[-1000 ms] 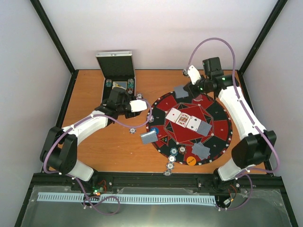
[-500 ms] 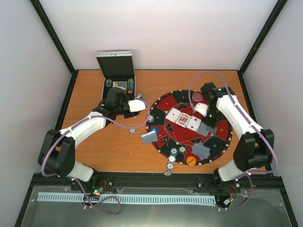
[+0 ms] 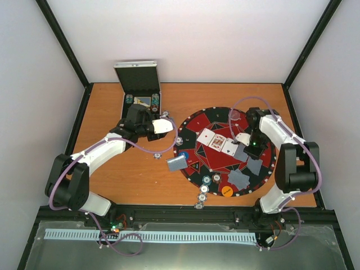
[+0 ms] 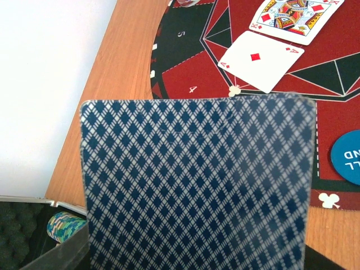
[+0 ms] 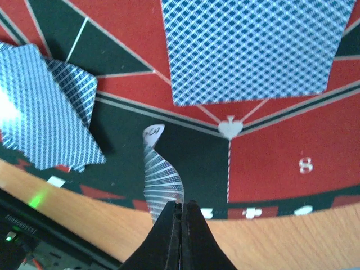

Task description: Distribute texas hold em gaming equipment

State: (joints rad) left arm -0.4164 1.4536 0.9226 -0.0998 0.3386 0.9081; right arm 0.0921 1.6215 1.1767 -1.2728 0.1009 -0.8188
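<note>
- Your right hand (image 5: 180, 211) is pinched shut on one bowed card (image 5: 161, 169), low over the round mat (image 5: 270, 169) at its 3 o'clock seat.
- Lower until the card lies flat before you release. Aim beside the face-down card (image 5: 250, 48), not onto it.
- Your left hand (image 3: 163, 125) clasps the blue-backed deck (image 4: 197, 185) off the mat's 10 o'clock edge; hold it level.

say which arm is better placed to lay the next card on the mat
Right: the right gripper is shut on a bent card over the mat; the left gripper holds the blue-backed deck off it.
</note>
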